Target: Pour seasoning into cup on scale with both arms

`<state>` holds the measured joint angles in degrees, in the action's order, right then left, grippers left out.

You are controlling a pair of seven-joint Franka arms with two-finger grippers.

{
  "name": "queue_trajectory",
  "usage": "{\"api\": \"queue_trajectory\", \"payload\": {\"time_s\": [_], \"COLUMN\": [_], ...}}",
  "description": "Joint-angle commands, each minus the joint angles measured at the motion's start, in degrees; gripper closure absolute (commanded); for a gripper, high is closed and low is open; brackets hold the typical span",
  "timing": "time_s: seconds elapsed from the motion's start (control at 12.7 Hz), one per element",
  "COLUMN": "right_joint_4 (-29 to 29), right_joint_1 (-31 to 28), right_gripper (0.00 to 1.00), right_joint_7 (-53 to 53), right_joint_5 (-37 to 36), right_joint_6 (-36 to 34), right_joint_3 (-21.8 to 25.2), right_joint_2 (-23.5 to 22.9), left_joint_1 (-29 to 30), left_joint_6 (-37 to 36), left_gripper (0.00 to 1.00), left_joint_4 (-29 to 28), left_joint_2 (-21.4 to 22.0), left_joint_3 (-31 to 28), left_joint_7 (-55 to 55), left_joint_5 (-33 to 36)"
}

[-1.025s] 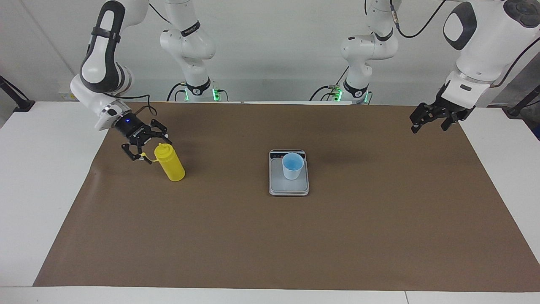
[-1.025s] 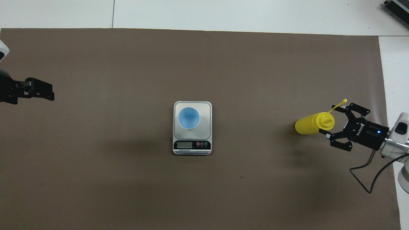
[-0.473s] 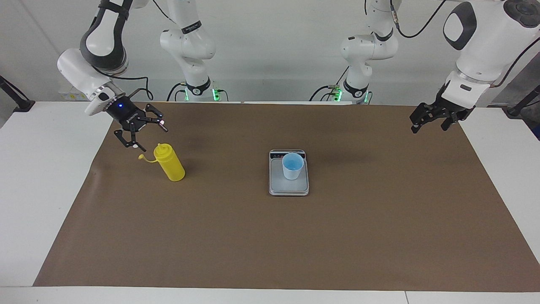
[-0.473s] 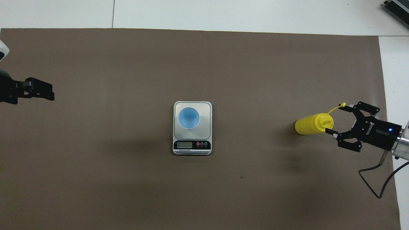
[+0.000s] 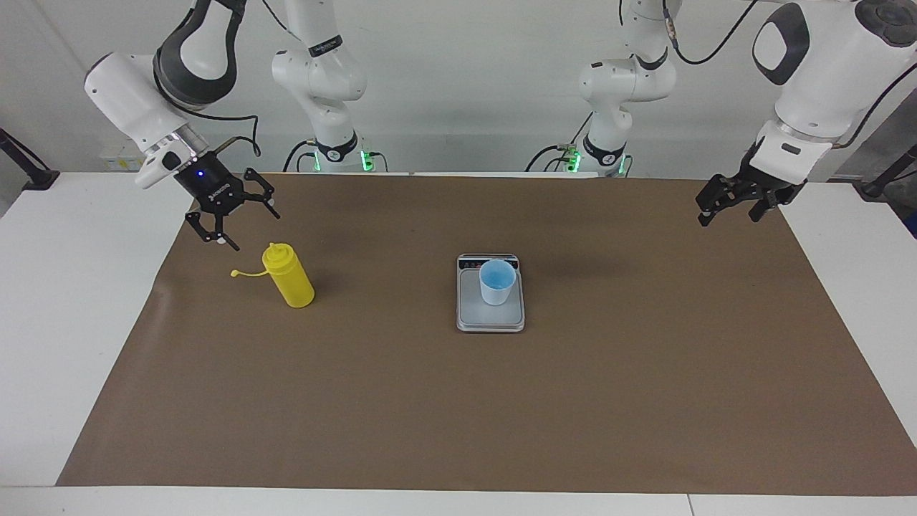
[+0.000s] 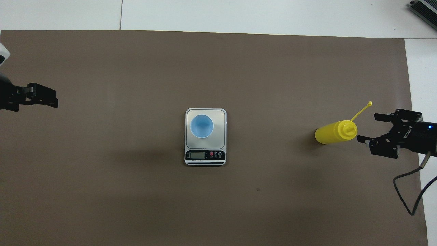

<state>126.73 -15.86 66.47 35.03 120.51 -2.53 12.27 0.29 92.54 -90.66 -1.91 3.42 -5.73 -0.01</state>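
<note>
The yellow seasoning bottle (image 5: 290, 283) stands upright on the brown mat toward the right arm's end of the table. Its cap (image 5: 235, 273) is off the nozzle and sticks out sideways on its tether. It also shows in the overhead view (image 6: 329, 134). My right gripper (image 5: 242, 226) is open and empty, raised in the air beside the bottle's top and clear of it; it also shows in the overhead view (image 6: 368, 128). The light blue cup (image 5: 496, 283) stands upright on the scale (image 5: 473, 309) mid-table, and both show from overhead, cup (image 6: 201, 126) and scale (image 6: 205, 155). My left gripper (image 5: 716, 208) waits over the mat's edge at the left arm's end.
A brown mat (image 5: 458, 401) covers most of the white table (image 5: 71, 301). The two arm bases stand at the robots' edge of the table. A cable hangs from the right wrist (image 6: 406, 191).
My right gripper has lifted up and pulled back from the bottle's top toward the right arm's end. The cap still sticks out on its tether. The left arm has not moved.
</note>
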Motion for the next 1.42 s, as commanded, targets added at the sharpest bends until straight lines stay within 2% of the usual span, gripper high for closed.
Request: {"api": "queue_trajectory", "payload": {"time_s": [0.0,0.24,0.47,0.71,1.02,1.34], "right_joint_4": [-4.2,-9.9,-14.9,-17.6,-21.4,-32.6], "right_joint_1": [2.0,5.7,8.1,11.3,13.7,13.6], "right_gripper": [0.00,0.00,0.00,0.00,0.00,0.00], "right_joint_7": [-15.7,-31.6,-43.3,-56.8,-73.7,-75.4], "right_joint_5": [-11.4,-22.8,-28.6,-34.5,-35.6,-37.2], "right_joint_6": [1.1,0.8,-1.1,-2.0,-7.4,-18.4], "right_joint_3": [-2.7,-2.7,-2.7,-2.8,-2.8,-2.8], "right_joint_2": [-1.1,-3.6,-5.8,-7.1,-7.3,-9.9], "left_joint_1": [0.4,0.4,0.4,0.4,0.4,0.4], "left_joint_6": [-0.4,-0.4,-0.4,-0.4,-0.4,-0.4], "left_gripper": [0.00,0.00,0.00,0.00,0.00,0.00], "left_joint_4": [-1.0,-1.0,-1.0,-1.0,-1.0,-1.0], "left_joint_2": [1.1,1.1,1.1,1.1,1.1,1.1], "left_joint_3": [0.1,0.1,0.1,0.0,0.1,0.1], "left_joint_7": [-0.4,-0.4,-0.4,-0.4,-0.4,-0.4], "left_joint_5": [-0.9,-0.9,-0.9,-0.9,-0.9,-0.9]}}
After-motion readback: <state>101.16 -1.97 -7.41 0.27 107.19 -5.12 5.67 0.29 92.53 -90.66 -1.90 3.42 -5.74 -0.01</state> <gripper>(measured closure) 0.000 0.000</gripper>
